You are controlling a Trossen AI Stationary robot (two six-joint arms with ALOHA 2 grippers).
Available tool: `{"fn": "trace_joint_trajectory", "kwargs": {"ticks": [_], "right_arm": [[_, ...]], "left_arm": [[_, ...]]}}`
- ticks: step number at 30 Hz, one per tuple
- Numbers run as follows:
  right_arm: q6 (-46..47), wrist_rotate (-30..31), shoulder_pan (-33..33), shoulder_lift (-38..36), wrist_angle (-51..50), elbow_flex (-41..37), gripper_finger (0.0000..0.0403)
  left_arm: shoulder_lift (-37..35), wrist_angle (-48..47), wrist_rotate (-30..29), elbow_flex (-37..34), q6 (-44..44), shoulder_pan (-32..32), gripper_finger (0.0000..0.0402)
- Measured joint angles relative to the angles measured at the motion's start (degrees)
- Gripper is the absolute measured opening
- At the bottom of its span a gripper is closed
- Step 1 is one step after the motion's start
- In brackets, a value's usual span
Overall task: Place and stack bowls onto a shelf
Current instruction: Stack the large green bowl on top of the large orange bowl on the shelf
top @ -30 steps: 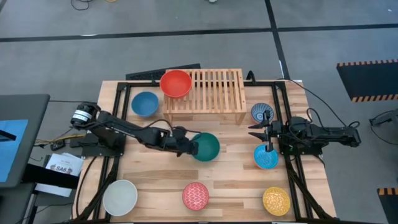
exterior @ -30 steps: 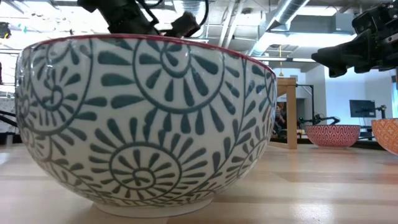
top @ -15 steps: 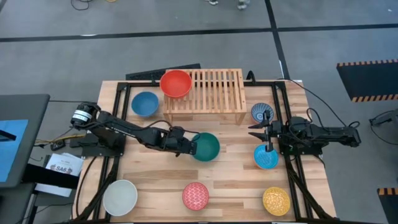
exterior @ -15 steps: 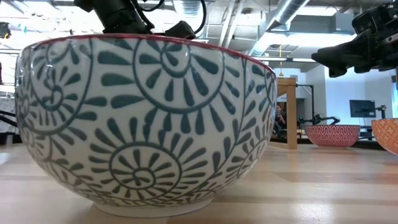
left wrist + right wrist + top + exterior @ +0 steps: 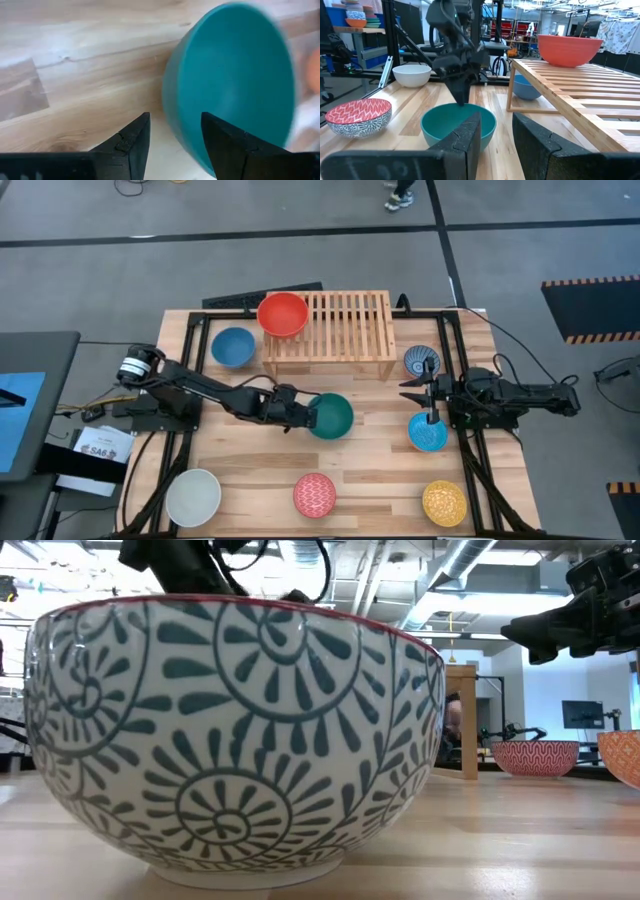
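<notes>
My left gripper [image 5: 310, 418] [image 5: 175, 125] is open at the left rim of the teal bowl [image 5: 332, 416] [image 5: 235, 80], which sits on its base on the table. One finger stands outside the wall and the other over the inside. The right wrist view shows this gripper coming down from above onto the bowl [image 5: 458, 122]. The red bowl [image 5: 283, 313] [image 5: 568, 49] rests on the left end of the slatted shelf [image 5: 345, 330]. My right gripper [image 5: 408, 392] [image 5: 496, 125] waits open at the table's right side, between the blue-white patterned bowl [image 5: 422, 361] and the light blue bowl [image 5: 428, 432].
A blue bowl [image 5: 233, 346] sits left of the shelf. Along the near edge stand a white bowl [image 5: 193, 496], a red patterned bowl [image 5: 315, 494] and a yellow bowl [image 5: 444, 503]. The red patterned bowl fills the low view. Most of the shelf top is bare.
My left arm has sunk a little over the teal bowl's rim. The bowls and my right arm have kept still.
</notes>
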Motion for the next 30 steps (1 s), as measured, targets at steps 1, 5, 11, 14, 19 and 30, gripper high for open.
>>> {"fn": "trace_joint_trajectory", "kwargs": {"ticks": [1, 5, 11, 14, 19, 30], "right_arm": [[0.0, 0.0, 0.0, 0.0, 0.0, 0.0, 0.0138], [0.0, 0.0, 0.0, 0.0, 0.0, 0.0, 0.0138], [0.0, 0.0, 0.0, 0.0, 0.0, 0.0, 0.0138], [0.0, 0.0, 0.0, 0.0, 0.0, 0.0, 0.0138], [0.0, 0.0, 0.0, 0.0, 0.0, 0.0, 0.0138], [0.0, 0.0, 0.0, 0.0, 0.0, 0.0, 0.0138]], "left_arm": [[1.0, 1.2, 0.5, -0.1, 0.0, 0.0, 0.0160], [5.0, 7.4, 4.0, 0.0, 1.0, 0.3, 0.0160], [5.6, 8.4, 4.1, 0.0, 1.9, 0.6, 0.0156], [5.6, 8.7, 4.4, 0.0, 2.9, 0.6, 0.0128], [5.5, 8.6, 6.7, 0.0, 6.5, 1.5, 0.0022], [-12.1, 4.9, 10.5, 0.5, 16.7, 6.2, 0.0000]]}}
